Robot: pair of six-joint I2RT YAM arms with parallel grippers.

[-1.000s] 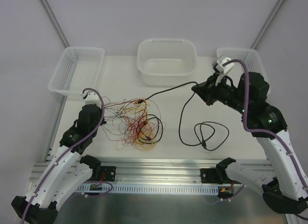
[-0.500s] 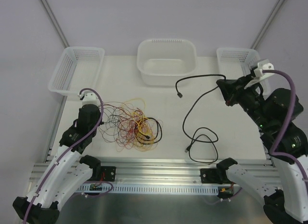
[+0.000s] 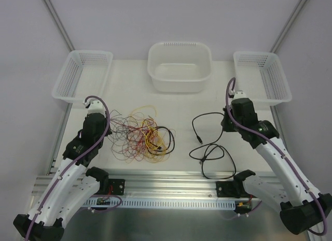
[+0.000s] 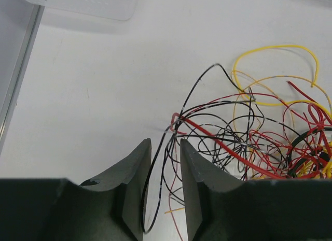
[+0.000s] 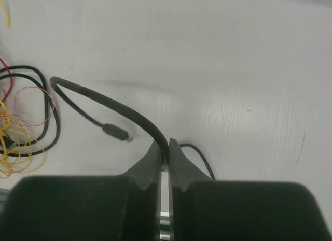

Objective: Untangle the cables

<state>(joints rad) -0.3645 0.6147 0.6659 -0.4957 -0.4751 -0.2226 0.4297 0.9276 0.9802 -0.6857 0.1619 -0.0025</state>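
Containers, 3, along the far side of the table (image 3: 129,93): left basket (image 3: 83,75), tub (image 3: 180,65), right basket (image 3: 262,75).
Cables, all lying on the table: 1 tangle (image 3: 140,137) of red, yellow and black wires, near left; 1 black cable (image 3: 212,153), near right, well apart from it.
Tools, 2: left tool (image 4: 165,145) slightly apart, thin wires running through the gap; right tool (image 5: 164,146) clamped on the black cable.

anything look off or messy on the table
A knotted clump of wires, red, yellow and black, sprawls by the left gripper, strands crossing every way. The black cable lies apart from it in loose loops, pinched in the right gripper. Nothing looks spilled or broken.
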